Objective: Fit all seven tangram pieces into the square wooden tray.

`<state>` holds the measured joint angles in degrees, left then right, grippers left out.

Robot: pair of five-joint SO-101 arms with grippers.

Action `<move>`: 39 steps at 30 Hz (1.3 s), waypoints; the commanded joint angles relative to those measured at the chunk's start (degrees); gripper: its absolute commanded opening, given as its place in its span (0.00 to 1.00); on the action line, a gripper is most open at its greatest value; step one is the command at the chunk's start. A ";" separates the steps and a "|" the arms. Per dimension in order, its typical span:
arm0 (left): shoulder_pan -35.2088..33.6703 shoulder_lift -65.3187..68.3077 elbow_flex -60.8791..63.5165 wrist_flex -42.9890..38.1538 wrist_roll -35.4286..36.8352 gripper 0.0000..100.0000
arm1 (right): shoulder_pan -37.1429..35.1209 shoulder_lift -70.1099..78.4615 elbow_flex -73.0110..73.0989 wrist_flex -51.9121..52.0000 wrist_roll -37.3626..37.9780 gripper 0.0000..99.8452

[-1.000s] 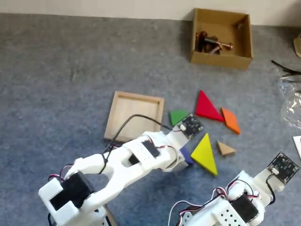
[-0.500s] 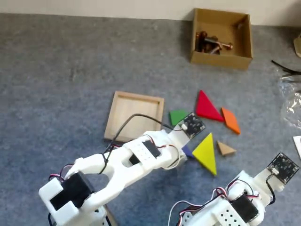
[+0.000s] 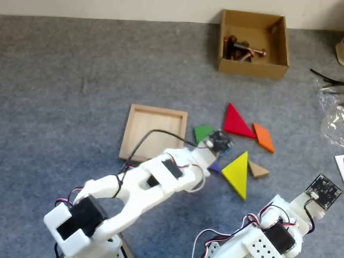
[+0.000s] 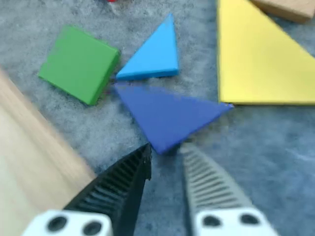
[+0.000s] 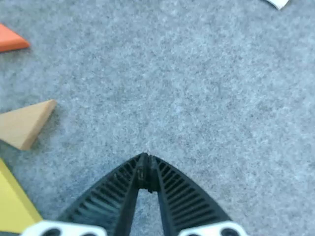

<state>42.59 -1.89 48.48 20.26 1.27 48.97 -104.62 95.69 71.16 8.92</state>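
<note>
**Left gripper squares up to the dark blue triangle**

The dark blue triangle point(image 4: 167, 118) lies on the carpet near the empty wooden tray point(image 3: 152, 130). One corner pokes between the left gripper's point(image 4: 166, 150) parted jaws, which look spread to straddle it, with nothing clamped yet. The green square point(image 4: 78, 64) sits closer to the tray, and the yellow triangle point(image 4: 256, 59) farther out. The right gripper point(image 5: 146, 160), pinched closed on nothing, hangs well away from the tray. From above, the left wrist covers most of the blue piece.

Gripper point(image 4: 166, 152) hung low, jaws a little apart, right at the near corner of the dark blue triangle point(image 4: 167, 115). Just beyond it lay the light blue triangle point(image 4: 152, 54), with the green square point(image 4: 78, 64) beside. The yellow triangle point(image 4: 256, 59) met the dark blue's far corner. The tray point(image 4: 29, 162) edge ran by the black finger.
</note>
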 commanded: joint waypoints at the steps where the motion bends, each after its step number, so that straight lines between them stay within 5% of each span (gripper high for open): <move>1: -2.68 -0.48 -2.59 -0.97 -0.18 0.00 | 0.48 -0.75 8.57 0.40 -0.09 0.01; 20: -3.38 -6.02 -2.15 -0.62 -0.44 0.01 | 0.48 -0.75 8.57 0.40 -0.09 0.01; 32: -5.49 -15.16 -2.07 13.19 -0.44 0.01 | 0.40 -0.75 8.57 0.40 -0.09 0.01; 39: -9.10 -15.16 -2.15 13.71 -0.44 0.01 | 0.40 -0.75 8.57 0.40 -0.09 0.01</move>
<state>35.56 -14.20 48.48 33.80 1.27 48.97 -104.62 95.69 71.16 8.92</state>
